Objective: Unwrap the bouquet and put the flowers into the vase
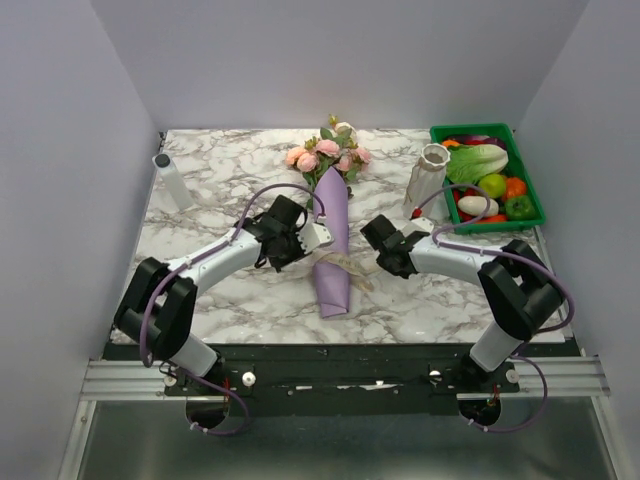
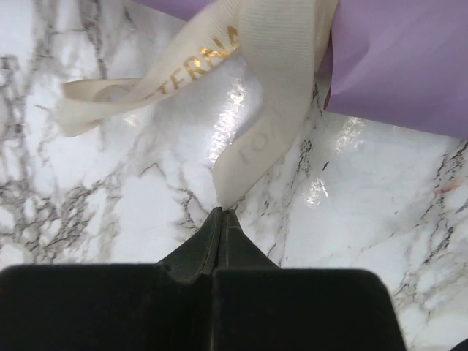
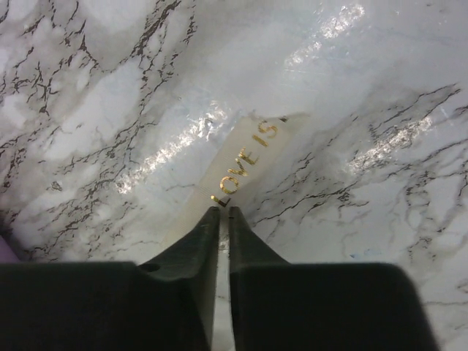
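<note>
A: Progress?
B: An early stage is judged. On the marble table (image 1: 210,170) the bouquet (image 1: 333,235) is seen lying flat at centre, between the arms, with the flowers (image 1: 327,152) pointed to the far edge. The lilac paper is not opened.
A: Vase?
B: The vase (image 1: 428,175) is stood upright, right of the blooms, near the green tray (image 1: 532,205). No flowers are seen in it.
A: Ribbon?
B: The ribbon (image 2: 272,73) is seen running to the paper. It is judged tied.
A: Grippers?
B: The left gripper (image 2: 221,213) is clenched on one ribbon end. The right gripper (image 3: 224,212) is nearly closed around the other ribbon tail (image 3: 252,150). A slit is left, so a firm pinch cannot be confirmed.
A: Remaining?
B: The ribbon is to be pulled loose, the paper opened, the flowers put into the vase. None is done.
</note>
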### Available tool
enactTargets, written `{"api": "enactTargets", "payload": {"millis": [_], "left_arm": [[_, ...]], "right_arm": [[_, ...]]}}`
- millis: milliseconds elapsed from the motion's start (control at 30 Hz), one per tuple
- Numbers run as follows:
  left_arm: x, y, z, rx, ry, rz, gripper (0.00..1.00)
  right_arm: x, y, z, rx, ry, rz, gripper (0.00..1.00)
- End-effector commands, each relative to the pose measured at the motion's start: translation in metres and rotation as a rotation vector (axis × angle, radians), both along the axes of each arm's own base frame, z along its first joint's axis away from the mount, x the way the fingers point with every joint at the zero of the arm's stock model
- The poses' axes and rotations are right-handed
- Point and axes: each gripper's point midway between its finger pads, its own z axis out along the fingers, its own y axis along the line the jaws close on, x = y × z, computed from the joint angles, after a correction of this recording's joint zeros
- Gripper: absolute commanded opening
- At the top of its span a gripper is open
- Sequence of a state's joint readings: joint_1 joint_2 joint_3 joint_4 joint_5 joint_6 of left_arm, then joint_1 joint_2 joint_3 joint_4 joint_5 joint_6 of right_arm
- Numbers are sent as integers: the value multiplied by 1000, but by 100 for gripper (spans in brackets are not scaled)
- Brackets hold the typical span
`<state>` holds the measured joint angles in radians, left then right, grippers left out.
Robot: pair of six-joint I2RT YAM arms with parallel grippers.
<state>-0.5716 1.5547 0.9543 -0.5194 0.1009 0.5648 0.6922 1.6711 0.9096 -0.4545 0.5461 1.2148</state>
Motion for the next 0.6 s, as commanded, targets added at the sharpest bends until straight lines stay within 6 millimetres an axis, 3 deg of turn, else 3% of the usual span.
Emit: {"api": "enactTargets", "payload": {"millis": [0, 100, 200, 467, 567], "left_arm": [[0, -8, 41, -75, -42, 26, 0], [1, -6, 47, -77, -58, 44, 0], [2, -3, 50, -71, -65, 61, 0], [7, 0, 66, -72, -98, 105, 0], [7, 3, 70, -70, -108, 124, 0]], "right_arm": [[-30, -17, -38, -45, 104, -33, 10], [-34, -21, -36, -48, 96, -36, 1], [-37, -29, -30, -57, 72, -44, 1], [-39, -57, 11, -97, -50, -105, 1], [-44, -66, 13, -113, -55, -116, 1]]}}
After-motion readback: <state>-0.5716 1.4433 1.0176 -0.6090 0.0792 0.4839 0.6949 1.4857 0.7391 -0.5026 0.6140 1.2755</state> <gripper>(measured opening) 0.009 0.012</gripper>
